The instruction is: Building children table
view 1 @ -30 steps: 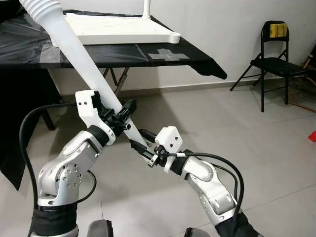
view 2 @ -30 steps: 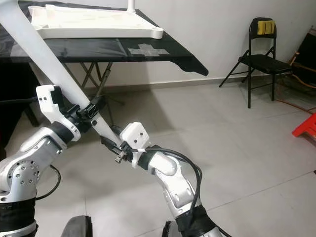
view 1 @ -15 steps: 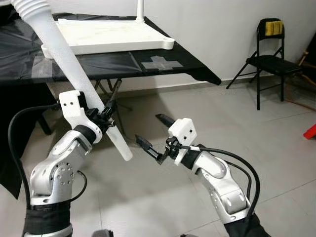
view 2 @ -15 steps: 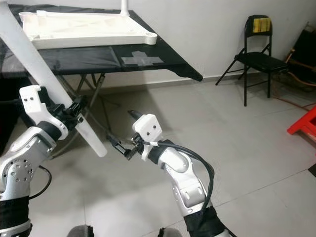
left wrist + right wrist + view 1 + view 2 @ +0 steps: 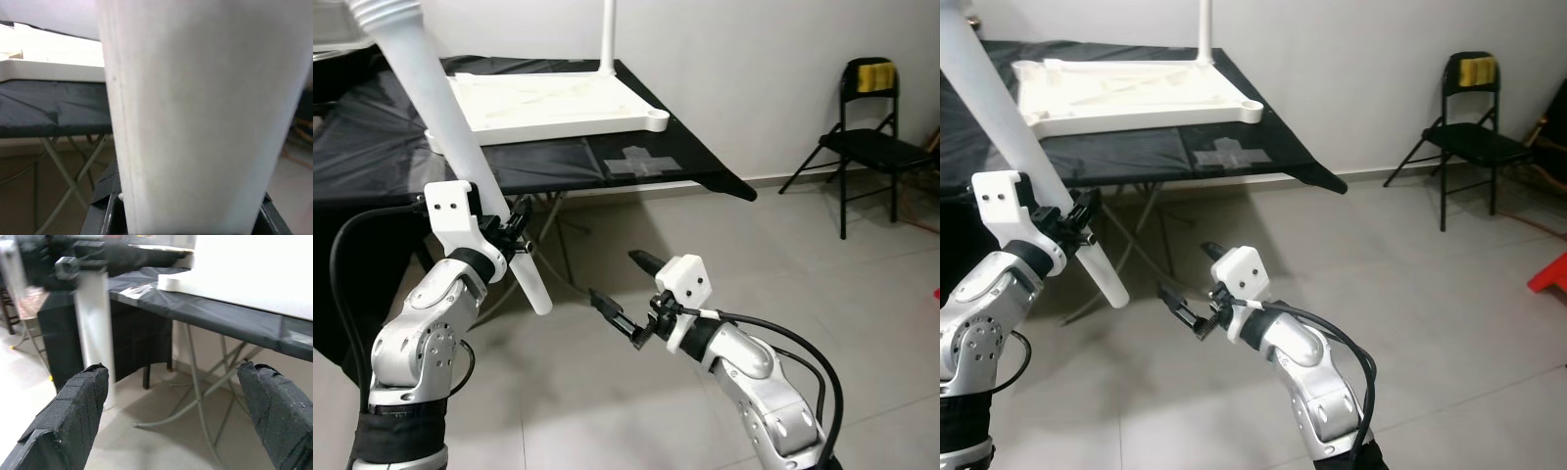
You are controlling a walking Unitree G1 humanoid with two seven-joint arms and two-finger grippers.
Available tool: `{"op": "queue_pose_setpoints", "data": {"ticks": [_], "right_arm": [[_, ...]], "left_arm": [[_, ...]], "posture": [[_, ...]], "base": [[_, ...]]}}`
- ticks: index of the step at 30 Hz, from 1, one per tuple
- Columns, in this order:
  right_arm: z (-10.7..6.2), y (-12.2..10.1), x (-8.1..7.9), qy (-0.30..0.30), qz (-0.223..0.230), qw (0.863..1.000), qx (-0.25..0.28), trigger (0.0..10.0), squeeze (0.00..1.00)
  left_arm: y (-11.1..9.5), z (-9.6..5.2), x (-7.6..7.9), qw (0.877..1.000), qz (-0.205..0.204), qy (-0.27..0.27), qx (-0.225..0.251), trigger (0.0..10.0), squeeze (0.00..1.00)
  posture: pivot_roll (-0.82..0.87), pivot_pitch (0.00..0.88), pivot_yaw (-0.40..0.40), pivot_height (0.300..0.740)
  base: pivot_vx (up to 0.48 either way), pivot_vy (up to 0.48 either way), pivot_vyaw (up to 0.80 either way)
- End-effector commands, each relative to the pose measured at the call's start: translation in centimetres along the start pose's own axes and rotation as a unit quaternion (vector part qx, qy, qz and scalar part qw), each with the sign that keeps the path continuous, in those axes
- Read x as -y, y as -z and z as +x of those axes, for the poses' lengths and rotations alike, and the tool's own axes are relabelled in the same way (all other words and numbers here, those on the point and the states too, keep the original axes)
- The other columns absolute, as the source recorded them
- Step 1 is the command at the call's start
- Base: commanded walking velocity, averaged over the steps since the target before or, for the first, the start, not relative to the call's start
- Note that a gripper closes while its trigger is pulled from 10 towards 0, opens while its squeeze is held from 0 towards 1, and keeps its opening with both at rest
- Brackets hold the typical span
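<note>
Left end effector (image 5: 514, 238) clamped on table leg (image 5: 450, 137) | right end effector (image 5: 625, 292) apart, over floor (image 5: 862, 294)

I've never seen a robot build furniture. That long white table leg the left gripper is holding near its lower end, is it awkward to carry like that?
Probably somewhat. The white table leg looks like stiff, hollow plastic, so likely light and unbending. But the left gripper clamps it near the bottom, with most of its length above, so it may tend to tip. Its smooth, round surface might slip or twist.

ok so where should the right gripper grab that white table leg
On the bare smooth end of the table leg below the left gripper, coming in from the robot's right. The leg slants down toward the open right gripper, and that free end sits nearest it.
</note>
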State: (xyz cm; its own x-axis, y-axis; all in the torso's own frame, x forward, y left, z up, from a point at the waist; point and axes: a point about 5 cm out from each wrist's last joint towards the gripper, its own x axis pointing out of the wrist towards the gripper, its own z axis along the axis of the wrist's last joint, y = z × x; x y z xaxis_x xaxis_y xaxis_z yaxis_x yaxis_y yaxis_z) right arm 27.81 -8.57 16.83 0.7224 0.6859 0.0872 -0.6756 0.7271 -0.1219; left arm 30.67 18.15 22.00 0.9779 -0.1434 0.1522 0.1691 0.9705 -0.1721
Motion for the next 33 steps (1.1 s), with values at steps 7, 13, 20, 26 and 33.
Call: {"op": "queue_pose_setpoints", "data": {"ticks": [7, 13, 20, 26, 33], "right_arm": [[-0.7, 0.7, 0.9, 0.051, 0.053, 0.997, -0.025, 10.0, 1.0], [-0.7, 0.9, 0.7, 0.04, 0.049, 0.997, -0.035, 10.0, 1.0], [-0.2, 0.9, 0.9, 0.006, 0.006, 0.999, -0.045, 10.0, 1.0], [-0.1, 1.7, -0.4, -0.064, -0.039, 0.994, -0.084, 10.0, 1.0], [-0.3, 2.8, -1.0, -0.111, -0.095, 0.981, -0.128, 10.0, 0.0]], "left_arm": [[1.1, -0.8, -0.3, 0.997, 0.079, -0.001, -0.009, 0.0, 0.0], [2.2, -1.6, 0.3, 0.986, 0.159, 0.046, -0.024, 0.0, 0.0], [3.2, -2.3, 1.3, 0.952, 0.257, 0.159, -0.055, 9.1, 0.0], [3.9, -2.6, 0.9, 0.929, 0.299, 0.2, -0.087, 10.0, 0.0], [6.0, -2.6, 0.5, 0.894, 0.373, 0.213, -0.129, 10.0, 0.0]], "posture": [[-0.04, 0.0, -0.085, 0.735], [-0.04, 0.0, -0.086, 0.74], [-0.03, 0.0, -0.095, 0.74], [-0.03, 0.0, -0.093, 0.74], [-0.03, 0.0, -0.091, 0.74]], "base": [[0.0, 0.0, 0.0], [0.0, 0.0, 0.0], [0.0, 0.0, 0.0], [0.0, 0.0, 0.0], [0.0, 0.0, 0.0]]}}
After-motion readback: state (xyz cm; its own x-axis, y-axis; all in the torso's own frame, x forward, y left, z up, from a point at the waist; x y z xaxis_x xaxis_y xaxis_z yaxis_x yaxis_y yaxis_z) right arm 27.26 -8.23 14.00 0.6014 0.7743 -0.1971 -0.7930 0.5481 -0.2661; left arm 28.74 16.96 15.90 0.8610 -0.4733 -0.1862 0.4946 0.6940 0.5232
